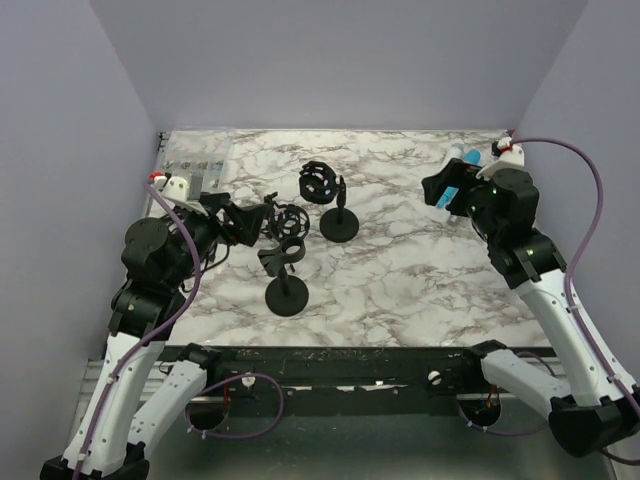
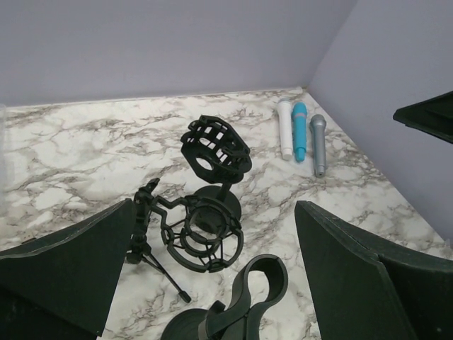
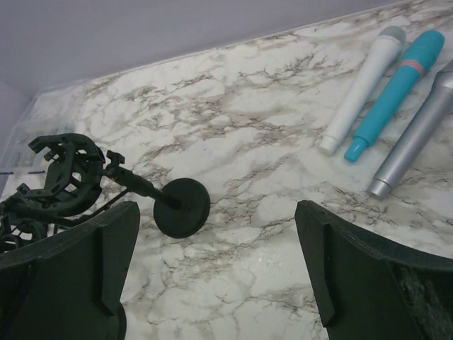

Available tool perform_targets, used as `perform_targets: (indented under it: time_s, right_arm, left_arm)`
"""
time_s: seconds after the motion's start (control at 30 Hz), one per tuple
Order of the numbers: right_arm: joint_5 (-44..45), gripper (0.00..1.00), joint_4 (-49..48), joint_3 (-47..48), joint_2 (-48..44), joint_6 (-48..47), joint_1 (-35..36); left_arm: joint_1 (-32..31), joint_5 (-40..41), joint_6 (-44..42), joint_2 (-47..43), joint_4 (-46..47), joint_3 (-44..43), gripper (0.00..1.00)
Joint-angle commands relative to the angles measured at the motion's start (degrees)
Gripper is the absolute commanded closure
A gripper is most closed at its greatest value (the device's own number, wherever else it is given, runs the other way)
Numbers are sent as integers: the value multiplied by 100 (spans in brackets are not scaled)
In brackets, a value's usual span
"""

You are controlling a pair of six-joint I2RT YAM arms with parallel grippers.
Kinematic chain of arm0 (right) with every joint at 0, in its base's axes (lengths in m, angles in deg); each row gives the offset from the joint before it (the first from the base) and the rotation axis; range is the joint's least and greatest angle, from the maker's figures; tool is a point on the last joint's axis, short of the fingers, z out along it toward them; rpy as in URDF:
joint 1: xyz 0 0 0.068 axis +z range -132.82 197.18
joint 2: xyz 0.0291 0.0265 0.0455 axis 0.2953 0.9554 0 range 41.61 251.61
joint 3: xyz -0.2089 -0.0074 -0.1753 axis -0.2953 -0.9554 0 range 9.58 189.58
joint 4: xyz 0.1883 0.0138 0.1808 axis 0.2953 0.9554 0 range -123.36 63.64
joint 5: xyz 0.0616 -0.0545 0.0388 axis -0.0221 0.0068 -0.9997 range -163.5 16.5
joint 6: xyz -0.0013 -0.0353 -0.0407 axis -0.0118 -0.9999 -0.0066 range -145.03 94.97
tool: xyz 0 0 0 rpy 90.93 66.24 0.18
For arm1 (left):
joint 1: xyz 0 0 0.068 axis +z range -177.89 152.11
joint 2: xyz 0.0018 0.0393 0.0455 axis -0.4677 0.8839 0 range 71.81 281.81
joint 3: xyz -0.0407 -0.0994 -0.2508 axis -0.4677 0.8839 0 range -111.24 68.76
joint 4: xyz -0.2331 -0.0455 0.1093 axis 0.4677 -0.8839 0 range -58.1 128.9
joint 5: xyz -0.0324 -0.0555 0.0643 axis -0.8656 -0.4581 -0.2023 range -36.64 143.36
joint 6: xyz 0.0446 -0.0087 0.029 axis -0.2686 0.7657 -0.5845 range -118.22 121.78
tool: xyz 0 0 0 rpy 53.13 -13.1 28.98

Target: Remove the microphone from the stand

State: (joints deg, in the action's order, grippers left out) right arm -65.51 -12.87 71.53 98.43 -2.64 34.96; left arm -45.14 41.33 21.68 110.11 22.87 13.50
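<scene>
Three microphones lie side by side on the marble table at the far right: white (image 3: 361, 88), teal (image 3: 396, 85) and grey (image 3: 417, 134). They also show in the left wrist view, white (image 2: 284, 127), teal (image 2: 300, 131), grey (image 2: 318, 144). Three black stands are empty: a round-base stand with a shock mount (image 1: 318, 183), a small tripod with a shock mount (image 2: 202, 234), and a round-base stand with a clip (image 2: 258, 283). My left gripper (image 1: 250, 222) is open and empty just left of the tripod mount. My right gripper (image 1: 440, 190) is open and empty above the table, near the microphones.
The table (image 1: 420, 280) is walled by grey panels at the back and both sides. A clear plastic box (image 1: 195, 165) sits at the far left corner. The round base of the far stand (image 3: 182, 207) lies to the left of my right gripper.
</scene>
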Motion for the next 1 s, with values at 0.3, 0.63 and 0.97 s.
perform_targets:
  time_s: [0.3, 0.63, 0.97]
  right_arm:
    - [269, 0, 613, -387, -635, 70, 8]
    - [395, 0, 531, -540, -1326, -247, 5]
    - [826, 0, 743, -559, -1419, -222, 7]
  left_arm:
    - [40, 0, 265, -295, -179, -412, 2]
    - [38, -16, 261, -574, 336, -197, 1]
    - [38, 192, 11, -698, 404, -94, 1]
